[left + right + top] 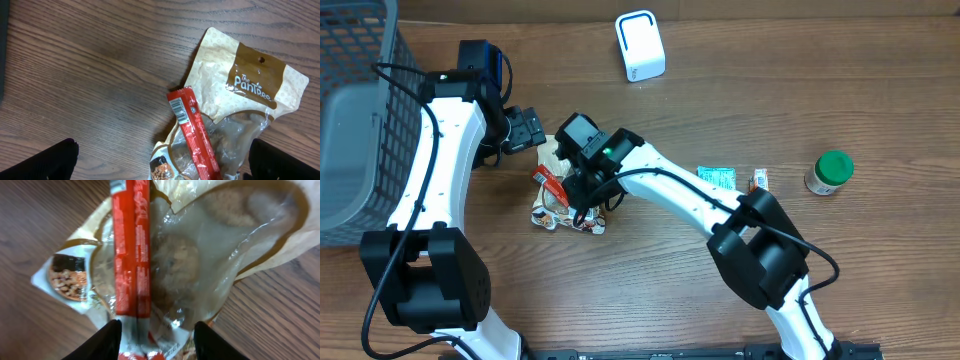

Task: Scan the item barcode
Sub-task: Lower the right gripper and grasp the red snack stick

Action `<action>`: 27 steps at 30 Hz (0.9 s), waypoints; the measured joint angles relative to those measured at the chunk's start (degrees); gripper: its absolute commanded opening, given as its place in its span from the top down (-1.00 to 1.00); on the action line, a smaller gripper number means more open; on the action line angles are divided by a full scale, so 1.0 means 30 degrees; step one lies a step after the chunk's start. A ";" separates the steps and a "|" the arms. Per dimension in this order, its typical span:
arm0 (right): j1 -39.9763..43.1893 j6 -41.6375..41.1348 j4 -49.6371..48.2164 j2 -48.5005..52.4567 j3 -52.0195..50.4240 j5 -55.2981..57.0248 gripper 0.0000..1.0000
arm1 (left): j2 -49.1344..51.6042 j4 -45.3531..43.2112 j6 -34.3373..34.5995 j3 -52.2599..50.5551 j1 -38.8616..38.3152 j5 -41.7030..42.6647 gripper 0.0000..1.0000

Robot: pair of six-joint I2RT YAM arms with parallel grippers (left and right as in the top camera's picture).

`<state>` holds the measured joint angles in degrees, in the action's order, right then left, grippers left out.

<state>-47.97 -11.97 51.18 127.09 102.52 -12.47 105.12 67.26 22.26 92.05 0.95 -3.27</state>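
1. Plainly, the wooden table [840,80] carries everything. A grey basket [360,100] sits at its far left edge, well clear of the work, likely for finished goods.
2. Both arms meet over one spot left of centre. The left gripper [162,145] hangs above it with its fingers spread wide and nothing between them, so to my eye it is only looking on.
3. A tan pouch [235,85] lies flat on the wood there. It is printed "The PanTree", with a clear window that shows the food inside.
4. A white boxy device [640,45] stands at the back edge, well apart from the pouch. I take it for the scanner, though I cannot be sure.
5. The right gripper [155,330] straddles the near end of the pouch, its fingers partly apart. I cannot tell whether they pinch anything.
6. A red stick pack [192,135] lies lengthwise across the pouch window — glossy and narrow, its lower end between those right fingers. I judge this the item to be lifted.
7. A green-capped jar [830,172] and small packets [717,177] wait to the right.
8. The barcode [178,110] faces up — a white patch near the stick's top end.
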 measured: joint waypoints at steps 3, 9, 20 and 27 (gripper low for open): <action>-0.0044 0.0015 0.0000 0.0393 0.0000 -0.0007 0.22 | 0.0000 0.0000 0.0000 0.0000 0.0000 -0.0007 -0.99; -0.0044 -0.0007 0.0095 0.0576 0.0000 -0.0051 0.28 | 0.0000 0.0000 0.0000 0.0000 0.0000 -0.0007 -1.00; -0.0036 0.0022 0.0525 0.0576 0.0000 -0.0073 0.78 | 0.0000 0.0000 0.0000 0.0000 0.0000 -0.0007 -1.00; 0.0248 0.0015 0.1348 0.0313 0.0000 -0.0204 0.93 | 0.0000 0.0000 0.0000 0.0000 0.0000 -0.0007 -1.00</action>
<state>-47.22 -11.92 55.22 128.03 102.52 -13.08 105.12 67.26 22.26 92.05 0.95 -3.29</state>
